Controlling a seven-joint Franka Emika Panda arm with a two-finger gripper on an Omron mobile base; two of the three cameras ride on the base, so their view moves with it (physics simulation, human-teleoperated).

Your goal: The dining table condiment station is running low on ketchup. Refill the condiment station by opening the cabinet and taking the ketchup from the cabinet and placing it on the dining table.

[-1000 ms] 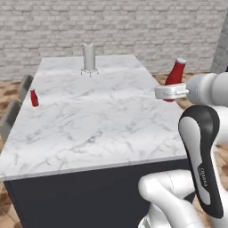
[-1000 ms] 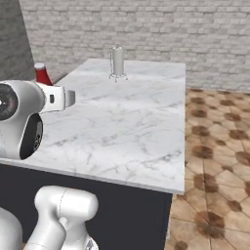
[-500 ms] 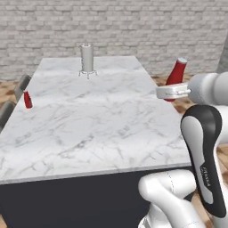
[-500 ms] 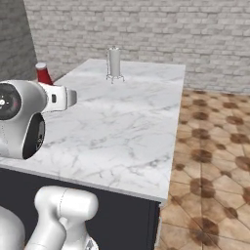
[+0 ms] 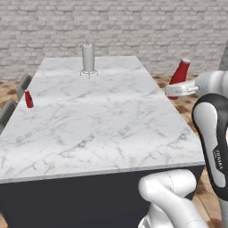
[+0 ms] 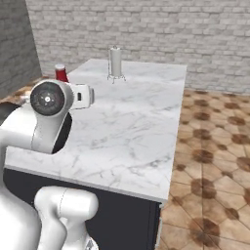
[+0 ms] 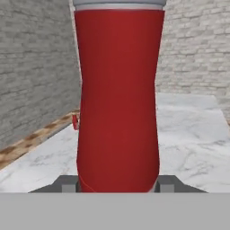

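Gripper (image 5: 178, 90) clamped on the ketchup (image 5: 179, 76) beside the table (image 5: 98, 124); "FRANKA" lettering on the arm (image 5: 217, 147), bottle unlabeled.

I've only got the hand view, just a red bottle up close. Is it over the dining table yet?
Observer: In the left base view the gripper holds the ketchup raised beside the right long edge of the dining table. I cannot tell whether it is past that edge.
Operator: Anything standing where I'd set it down?
Observer: A grey cylinder stands at the far end, well apart from the ketchup.
Operator: Is the bottle upright?
Observer: No. In that view it leans, with its cap tipped away from the table.
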